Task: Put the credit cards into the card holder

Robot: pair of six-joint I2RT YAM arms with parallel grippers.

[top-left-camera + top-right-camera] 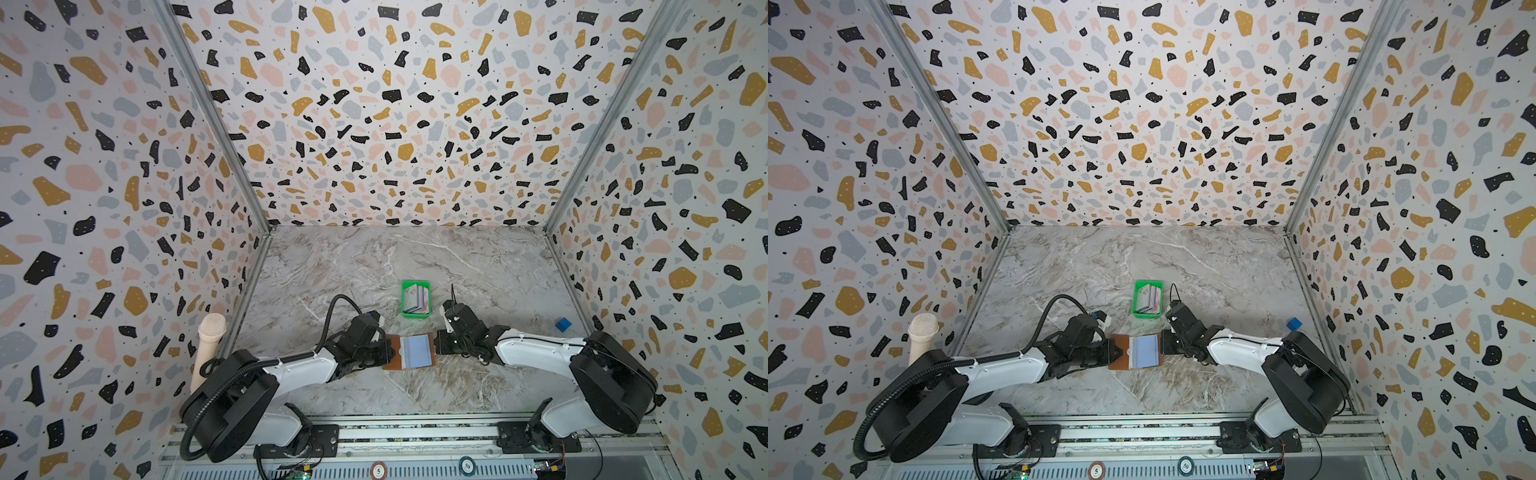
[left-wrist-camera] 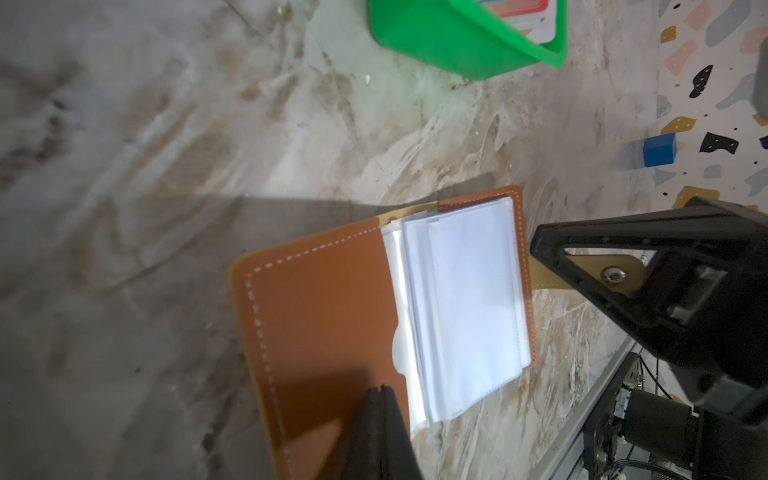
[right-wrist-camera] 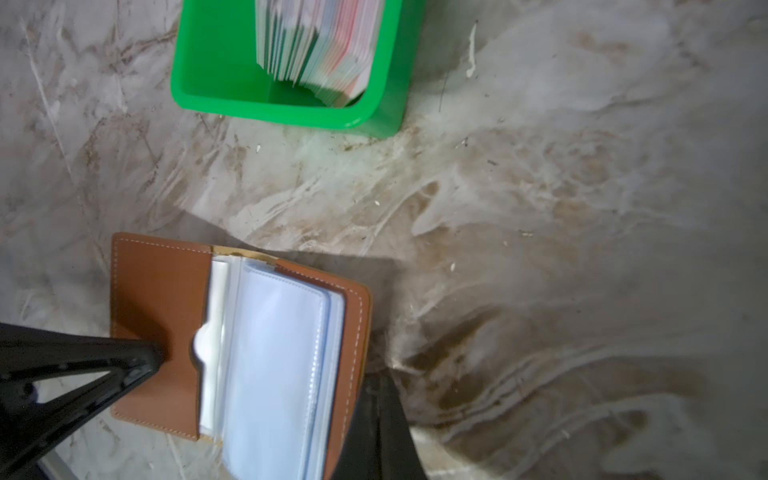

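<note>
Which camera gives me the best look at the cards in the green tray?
The right wrist view: the cards stand on edge in the green tray, large, though cut off by the frame. The left wrist view catches only a corner of the cards. Both top views show the cards whole but tiny.

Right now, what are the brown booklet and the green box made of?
The tan-brown booklet card holder looks like leather or a faux version: matte, smooth, white stitching along its edge. Its clear inner sleeves look like thin glossy plastic, see-through and wavy. The small green tray seems moulded plastic: shiny, rounded corners.
</note>
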